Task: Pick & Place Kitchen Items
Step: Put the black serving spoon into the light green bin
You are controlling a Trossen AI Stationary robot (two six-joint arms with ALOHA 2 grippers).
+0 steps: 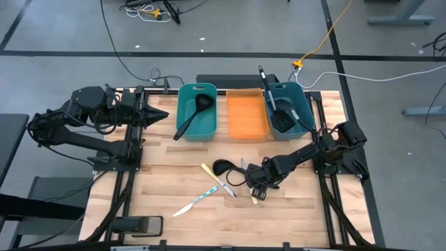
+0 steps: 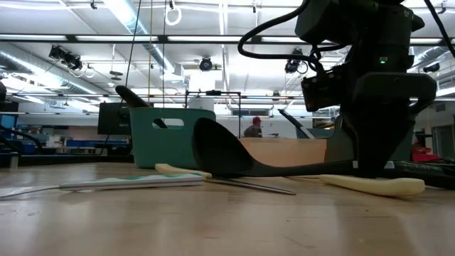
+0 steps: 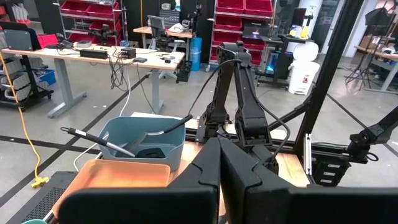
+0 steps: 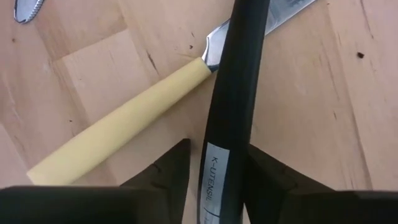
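Note:
A black ladle (image 1: 224, 168) lies on the wooden table with its bowl toward the left and its handle (image 4: 231, 112) running under my right gripper (image 1: 259, 184). That gripper points straight down, fingers open and standing close on either side of the handle. The handle crosses a pale-yellow-handled knife (image 4: 118, 132) that lies flat beneath it. Another yellow-handled knife (image 1: 217, 181) and a light-blue-handled knife (image 1: 195, 202) lie to the left. My left gripper (image 1: 162, 113) waits shut, raised at the far left. My right gripper comes from above, its fingers lying across the ladle's handle (image 4: 225, 177), which rests on the table and the knife. A strip of wood shows between one finger (image 4: 177, 171) and the handle. Whether the other finger (image 4: 264, 177) touches it, I cannot tell.
At the far edge stand a teal bin (image 1: 208, 132) with a black ladle in it, an orange tray (image 1: 247, 115), and a second teal bin (image 1: 301, 94) holding black spatulas. Bare wood lies along the near edge and to the right of my right gripper.

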